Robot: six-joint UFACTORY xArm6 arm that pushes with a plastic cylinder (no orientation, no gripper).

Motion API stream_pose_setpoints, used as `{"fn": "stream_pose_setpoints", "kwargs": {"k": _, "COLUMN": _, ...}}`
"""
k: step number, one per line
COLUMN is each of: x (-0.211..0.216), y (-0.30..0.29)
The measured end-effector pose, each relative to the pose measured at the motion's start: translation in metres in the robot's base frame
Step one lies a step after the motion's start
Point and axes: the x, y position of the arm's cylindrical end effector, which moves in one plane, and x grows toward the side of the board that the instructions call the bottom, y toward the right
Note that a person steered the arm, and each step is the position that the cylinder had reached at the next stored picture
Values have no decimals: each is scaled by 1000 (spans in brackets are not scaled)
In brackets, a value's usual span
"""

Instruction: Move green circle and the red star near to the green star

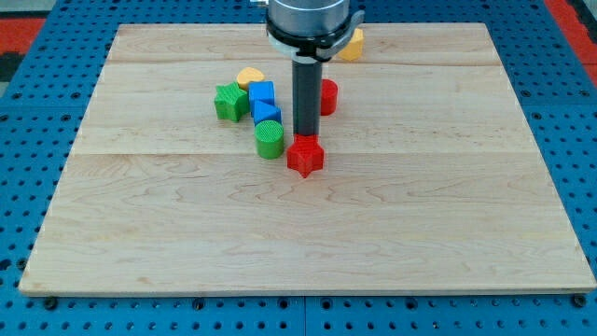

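Observation:
The green star [229,102] sits on the wooden board at the upper left of the block cluster. The green circle [270,139] stands below and to the right of it, just under the blue blocks. The red star [305,156] lies right of the green circle, a small gap between them. My tip [305,137] comes down right behind the red star's top edge, touching or nearly touching it, and to the right of the green circle.
Two blue blocks [264,103] sit between the green star and my rod. A yellow block [250,77] lies above them. A red block [327,96] is partly hidden behind the rod. Another yellow block [352,44] is near the board's top edge.

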Motion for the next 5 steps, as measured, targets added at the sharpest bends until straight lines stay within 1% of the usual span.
{"fn": "stream_pose_setpoints", "kwargs": {"k": 1, "x": 1, "y": -25}}
{"fn": "stream_pose_setpoints", "kwargs": {"k": 2, "x": 13, "y": -21}}
{"fn": "stream_pose_setpoints", "kwargs": {"k": 3, "x": 19, "y": -37}}
{"fn": "stream_pose_setpoints", "kwargs": {"k": 5, "x": 58, "y": -70}}
